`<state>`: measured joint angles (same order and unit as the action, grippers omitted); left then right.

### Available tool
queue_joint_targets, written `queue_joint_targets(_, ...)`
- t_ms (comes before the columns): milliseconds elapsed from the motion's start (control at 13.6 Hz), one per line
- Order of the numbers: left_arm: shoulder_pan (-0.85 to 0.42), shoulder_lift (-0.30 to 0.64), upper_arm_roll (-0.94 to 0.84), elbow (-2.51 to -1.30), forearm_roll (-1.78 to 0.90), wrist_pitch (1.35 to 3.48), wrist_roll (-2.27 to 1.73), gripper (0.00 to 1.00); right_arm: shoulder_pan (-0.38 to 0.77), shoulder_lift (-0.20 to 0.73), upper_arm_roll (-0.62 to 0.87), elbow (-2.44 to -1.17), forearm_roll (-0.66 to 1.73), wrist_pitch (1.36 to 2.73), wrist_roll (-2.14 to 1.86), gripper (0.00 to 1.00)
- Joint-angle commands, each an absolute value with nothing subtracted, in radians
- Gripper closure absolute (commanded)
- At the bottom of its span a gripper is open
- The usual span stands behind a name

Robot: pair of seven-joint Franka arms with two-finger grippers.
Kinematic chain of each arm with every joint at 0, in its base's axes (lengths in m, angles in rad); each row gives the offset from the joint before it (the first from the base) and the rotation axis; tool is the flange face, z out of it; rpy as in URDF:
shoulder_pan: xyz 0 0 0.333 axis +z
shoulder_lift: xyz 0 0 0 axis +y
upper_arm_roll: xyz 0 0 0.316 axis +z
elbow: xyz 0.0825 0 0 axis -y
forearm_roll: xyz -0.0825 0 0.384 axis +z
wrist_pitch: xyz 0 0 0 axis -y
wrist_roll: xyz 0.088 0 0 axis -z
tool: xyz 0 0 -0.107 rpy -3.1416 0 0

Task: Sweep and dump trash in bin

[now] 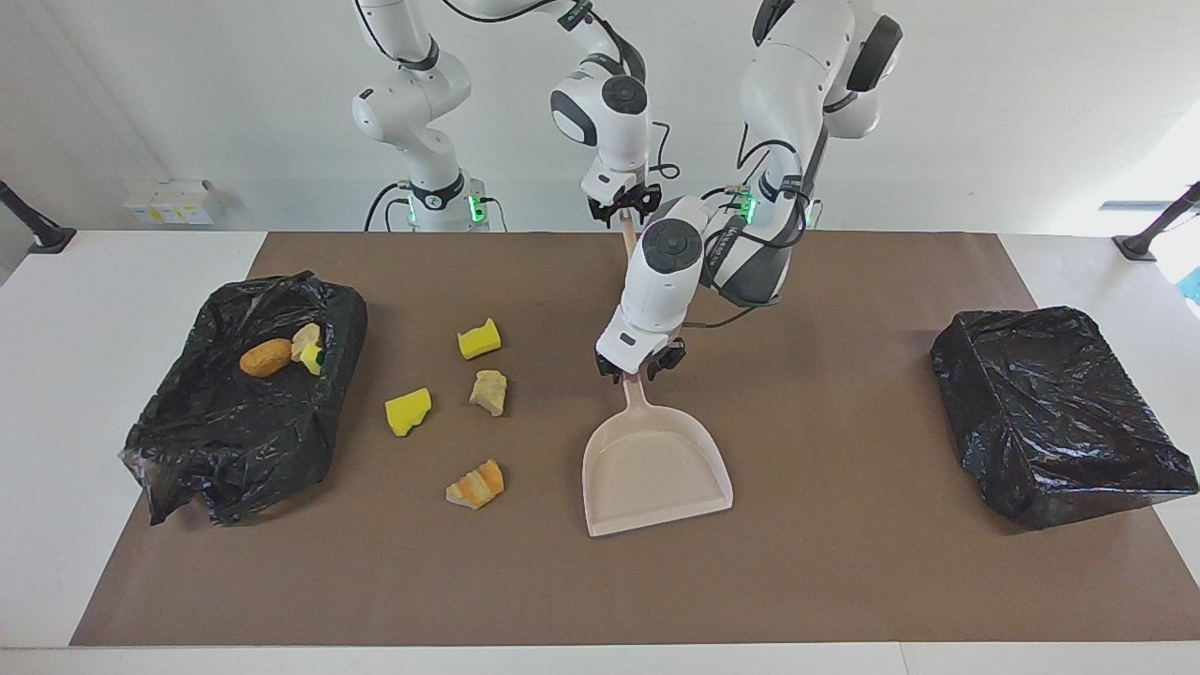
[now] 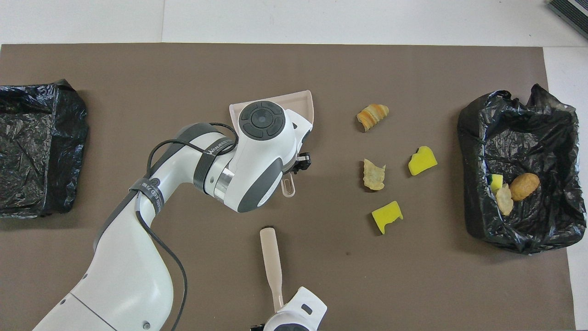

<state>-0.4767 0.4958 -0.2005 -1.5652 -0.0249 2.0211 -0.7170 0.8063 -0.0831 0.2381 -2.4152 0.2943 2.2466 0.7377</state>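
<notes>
My left gripper (image 1: 640, 367) was closing on the dustpan (image 1: 653, 469); four scraps (image 1: 487, 392) lay left of it in the facing view.

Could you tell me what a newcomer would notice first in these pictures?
The left pincer is closing on the handle of the beige dustpan at mid-table. Four scraps of trash lie loose between it and the black-lined bin at the right arm's end, which already holds three.
</notes>
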Motion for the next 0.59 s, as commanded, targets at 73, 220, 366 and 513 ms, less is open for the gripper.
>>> queue_joint_targets(73, -0.489, 0.472, -0.195, -1.578, -0.023, 1.993, -0.739, 0.90, 0.808, -0.110, 0.232, -2.425, 0.258, 2.226, 0.745, 1.00)
queue_joint_targets(220, -0.477, 0.465, -0.193, -1.577, -0.018, 2.000, -0.721, 1.00, 0.799, -0.133, 0.226, -2.408, 0.258, 2.163, 0.752, 1.00)
queue_joint_targets(366, -0.450, 0.445, -0.187, -1.572, -0.015, 1.997, -0.666, 1.00, 0.767, -0.182, 0.218, -2.392, 0.256, 2.080, 0.746, 1.00)
queue_joint_targets(513, -0.399, 0.428, -0.183, -1.568, -0.011, 2.002, -0.548, 1.00, 0.701, -0.219, 0.219, -2.375, 0.256, 2.011, 0.733, 1.00)
